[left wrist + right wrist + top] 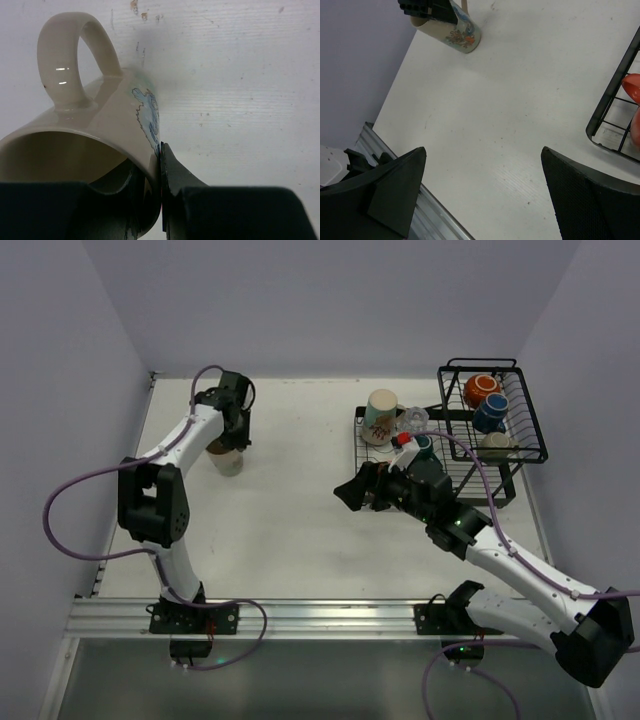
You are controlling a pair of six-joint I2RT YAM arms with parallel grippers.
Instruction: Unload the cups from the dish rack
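White surface (300,525): the black dish rack (528,426) sits at far right, holding several cups (481,389). At far left, a patterned cream mug (228,464) is mouth up, long axis vertical, its wall pinched by the left tool (229,447). The right tool (358,495) hangs spread wide, empty, beside the rack.

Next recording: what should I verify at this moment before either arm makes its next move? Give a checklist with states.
1. The left tool is shut on the wall of the cream patterned ceramic mug, one finger inside: ok.
2. The mug's base rests on the white table before release: cannot tell.
3. The right tool is open and empty: ok.
4. Bare table lies under the right tool: ok.
5. The black wire dish rack is unloaded: not ok; an orange-red cup, a blue cup and a tall cream patterned cup sit in it.
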